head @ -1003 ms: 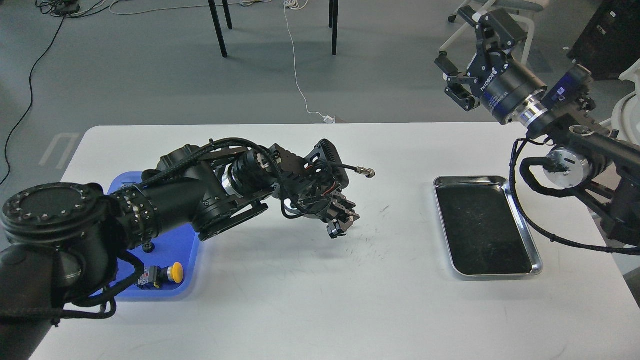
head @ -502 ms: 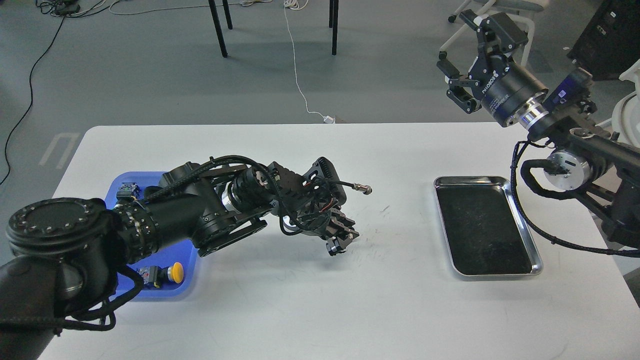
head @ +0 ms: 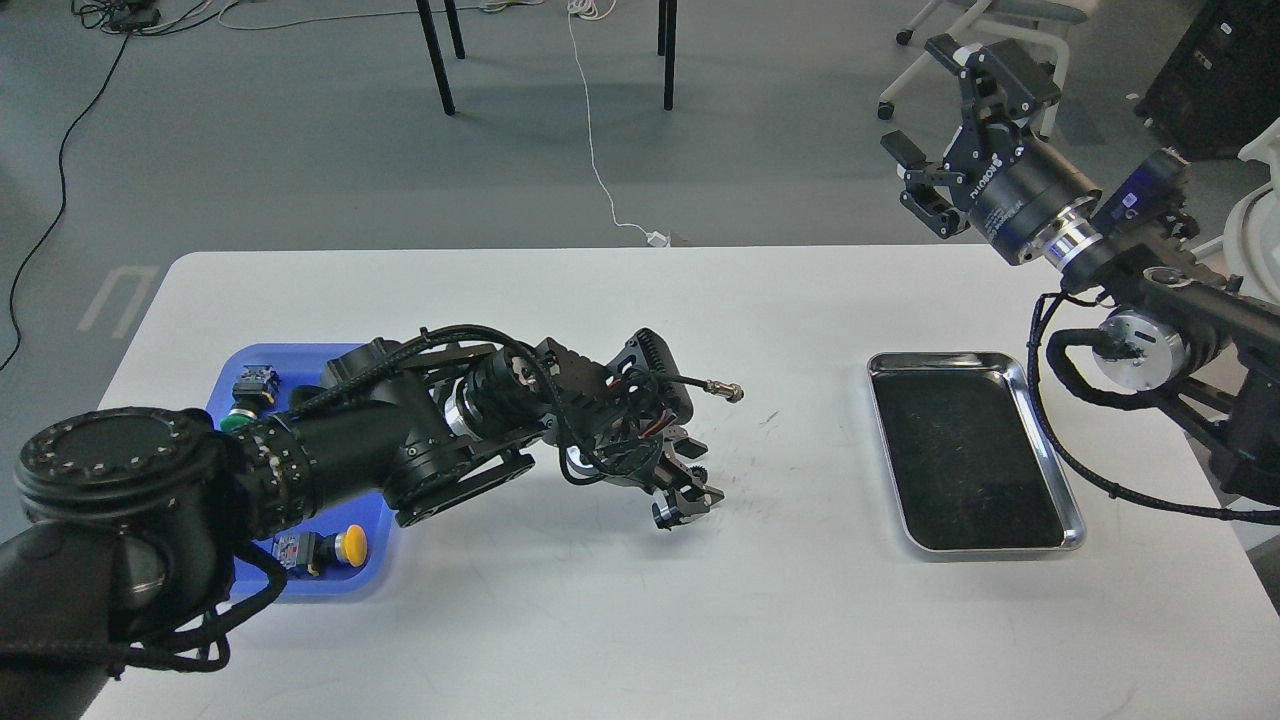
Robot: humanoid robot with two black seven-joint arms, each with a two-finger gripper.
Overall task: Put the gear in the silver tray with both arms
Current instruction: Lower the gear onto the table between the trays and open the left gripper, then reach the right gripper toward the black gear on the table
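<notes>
Blue tray [head: 300, 585] on white table [head: 640, 620]; yellow-capped button [head: 345, 545] inside it.

Much of the blue tray [head: 350, 585] is covered by the left arm [head: 330, 450], so most of its contents cannot be made out. The left gripper [head: 685, 490] is seen dark against the white table, its fingers spread open with nothing between them. The right arm [head: 1180, 330] is cut off by the right edge, and the table [head: 640, 620] by the bottom edge.
</notes>
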